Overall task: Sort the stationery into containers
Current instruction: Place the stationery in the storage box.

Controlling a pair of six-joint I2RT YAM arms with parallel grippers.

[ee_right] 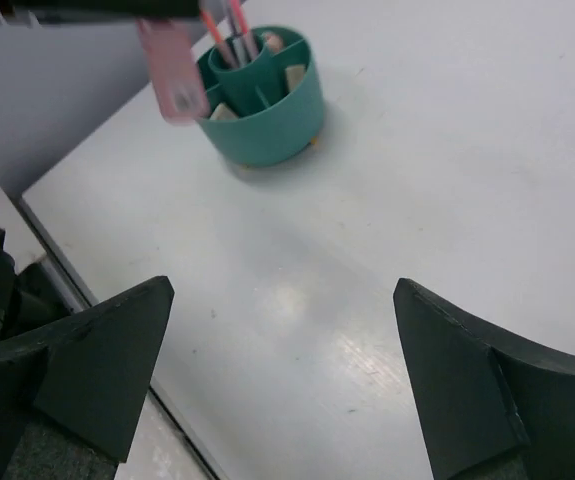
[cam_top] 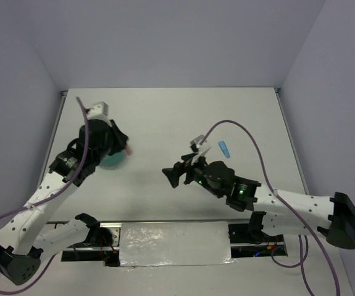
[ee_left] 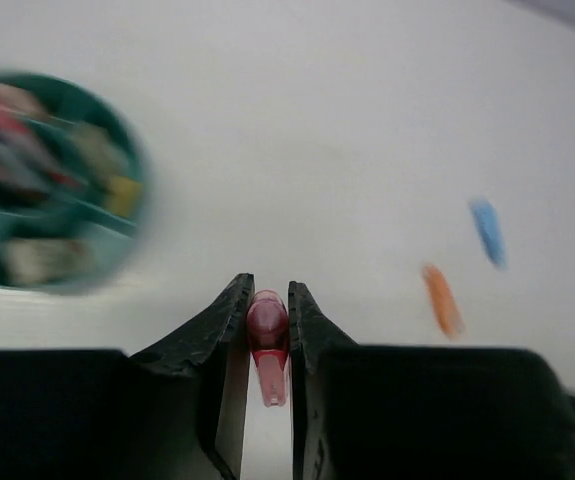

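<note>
Step in hand: carrying. The left gripper is clamped on a small pink utility knife, held in the air just beside the teal organiser, on the side facing the right arm.
Organiser: several compartments already hold pens and erasers.
Next move: probably bring the knife over a compartment, lower it clear of the upright pens, then let go.
Right gripper: jaws spread wide, empty, well apart from the organiser and facing it.
Left to sort: a small blue utility knife and an orange piece lie well away from the organiser, past the right gripper.
Room: the organiser sits near the left edge of the table and the wall; bare surface lies on its other side.
</note>
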